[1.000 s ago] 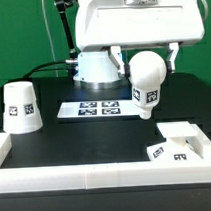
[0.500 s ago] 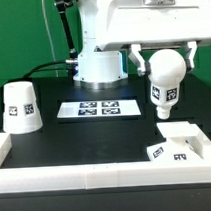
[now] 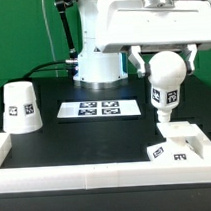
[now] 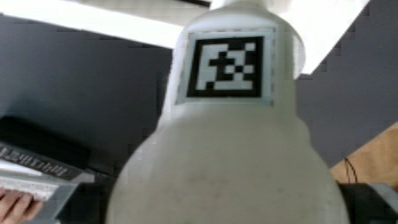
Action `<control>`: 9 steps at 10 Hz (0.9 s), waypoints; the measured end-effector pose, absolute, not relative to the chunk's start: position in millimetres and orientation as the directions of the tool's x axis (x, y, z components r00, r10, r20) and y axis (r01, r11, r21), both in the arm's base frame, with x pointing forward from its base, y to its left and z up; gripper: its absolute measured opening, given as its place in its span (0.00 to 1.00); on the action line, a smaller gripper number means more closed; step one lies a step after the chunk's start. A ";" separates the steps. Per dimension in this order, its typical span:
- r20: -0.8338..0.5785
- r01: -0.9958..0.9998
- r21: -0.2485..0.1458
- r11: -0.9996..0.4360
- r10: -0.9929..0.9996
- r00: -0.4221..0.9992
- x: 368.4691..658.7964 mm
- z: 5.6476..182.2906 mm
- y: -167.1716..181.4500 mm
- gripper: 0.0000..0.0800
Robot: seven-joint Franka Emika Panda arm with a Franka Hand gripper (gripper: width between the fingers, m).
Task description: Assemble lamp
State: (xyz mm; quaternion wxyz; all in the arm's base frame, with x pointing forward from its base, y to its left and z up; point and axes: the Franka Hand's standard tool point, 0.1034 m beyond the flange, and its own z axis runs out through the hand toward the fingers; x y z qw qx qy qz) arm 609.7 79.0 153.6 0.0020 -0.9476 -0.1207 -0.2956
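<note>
The jaws grip the round white bulb [image 3: 165,82] by its sides and hold it up in the air, at the right of the exterior view. Its thin end points down. The square base [image 3: 184,144] sits below it in the lower right corner. The cup-like shade [image 3: 20,105] stands at the far left on the black surface [image 3: 85,140].

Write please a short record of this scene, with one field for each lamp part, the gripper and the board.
bulb: held in the air, narrow end down, close to the base, not touching it
base: lying on the table, exterior view's right
shade: standing wide end down, exterior view's left, alone
gripper: closed on the bulb
marker board: flat on the table, middle
</note>
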 end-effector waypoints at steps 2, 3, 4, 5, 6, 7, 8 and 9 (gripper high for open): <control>0.556 0.237 0.065 -0.969 0.233 0.798 609.3 152.2 83.2 0.72; 0.555 0.237 0.065 -0.969 0.233 0.799 608.9 151.5 83.0 0.72; 0.554 0.238 0.065 -0.969 0.233 0.799 608.8 151.1 83.4 0.72; 0.555 0.242 0.062 -0.968 0.235 0.798 608.2 150.8 88.5 0.72; 0.557 0.246 0.061 -0.967 0.238 0.795 609.5 151.9 92.0 0.72; 0.558 0.248 0.061 -0.967 0.239 0.795 610.2 151.3 92.8 0.72; 0.555 0.248 0.062 -0.967 0.239 0.797 609.6 148.6 92.4 0.72; 0.551 0.248 0.061 -0.967 0.240 0.799 608.7 145.7 92.5 0.72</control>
